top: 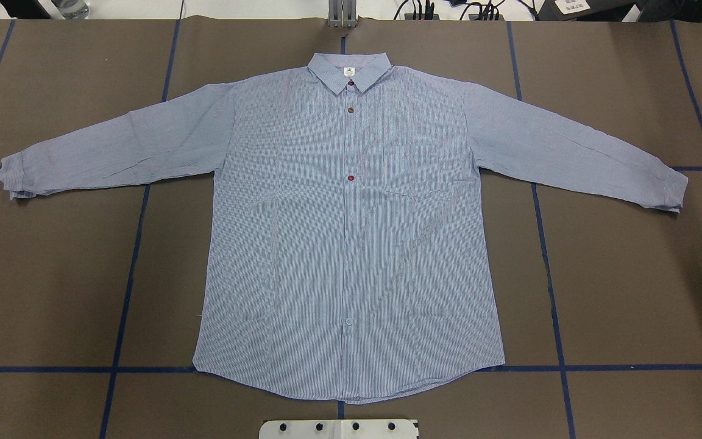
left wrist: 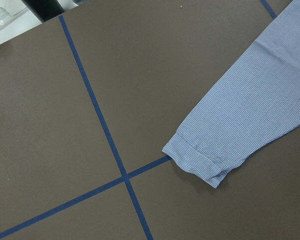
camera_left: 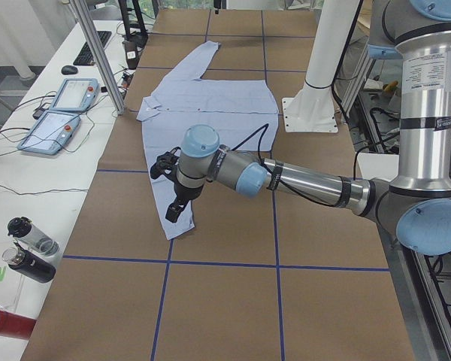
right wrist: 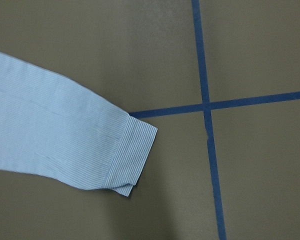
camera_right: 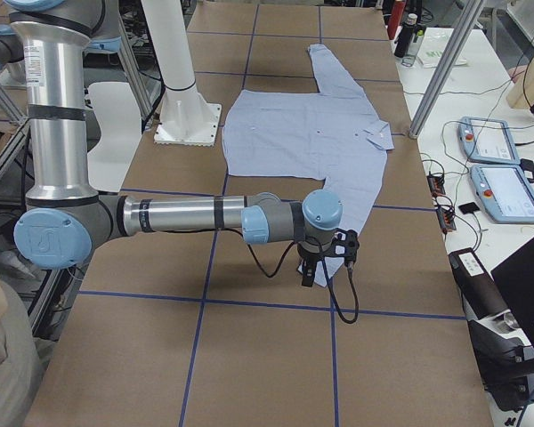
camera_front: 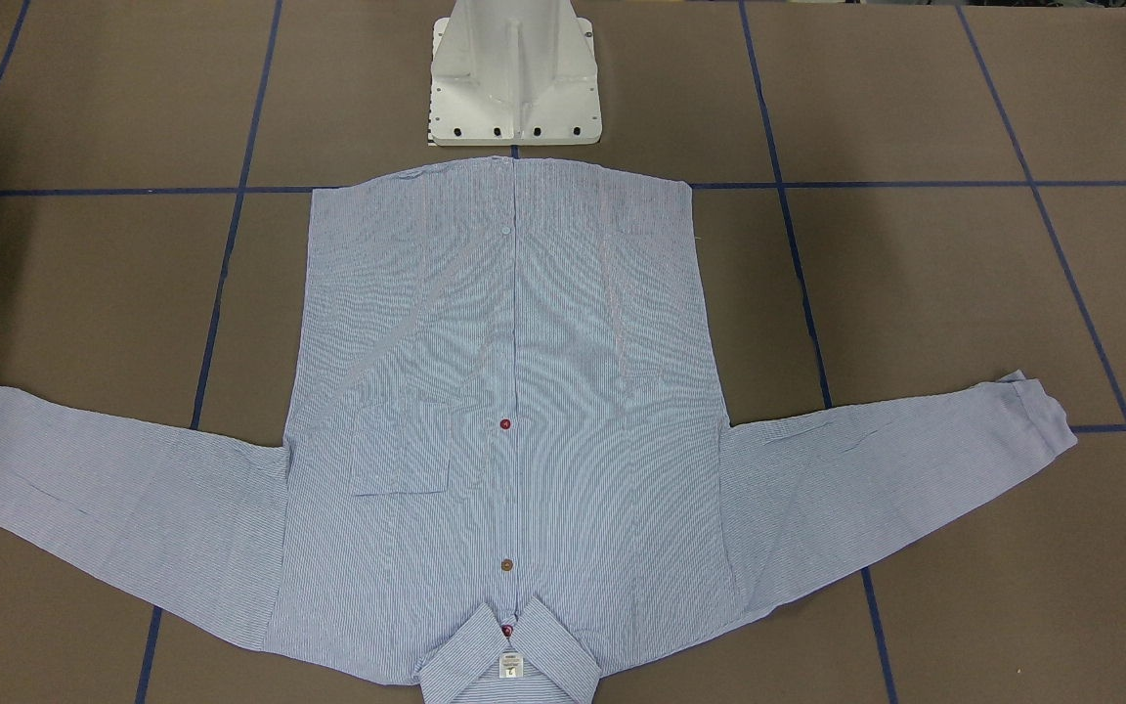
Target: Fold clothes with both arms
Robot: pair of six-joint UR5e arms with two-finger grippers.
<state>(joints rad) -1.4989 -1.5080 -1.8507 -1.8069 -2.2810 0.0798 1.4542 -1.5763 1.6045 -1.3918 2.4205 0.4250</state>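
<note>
The light-blue striped shirt (top: 351, 244) lies flat and face up on the brown table, buttoned, both sleeves spread out, collar (top: 349, 72) at the far side from the robot. It also shows in the front view (camera_front: 514, 391). My left gripper (camera_left: 173, 210) hangs just above the cuff of one sleeve (left wrist: 200, 165); I cannot tell if it is open. My right gripper (camera_right: 310, 271) hangs just above the other cuff (right wrist: 130, 155); I cannot tell its state either. No fingers show in either wrist view.
The white pedestal base (camera_front: 514, 78) stands at the shirt's hem. Blue tape lines (top: 138, 244) cross the table. Bottles (camera_left: 30, 248) and teach pendants (camera_right: 498, 178) lie on the side bench beyond metal posts (camera_left: 98, 53).
</note>
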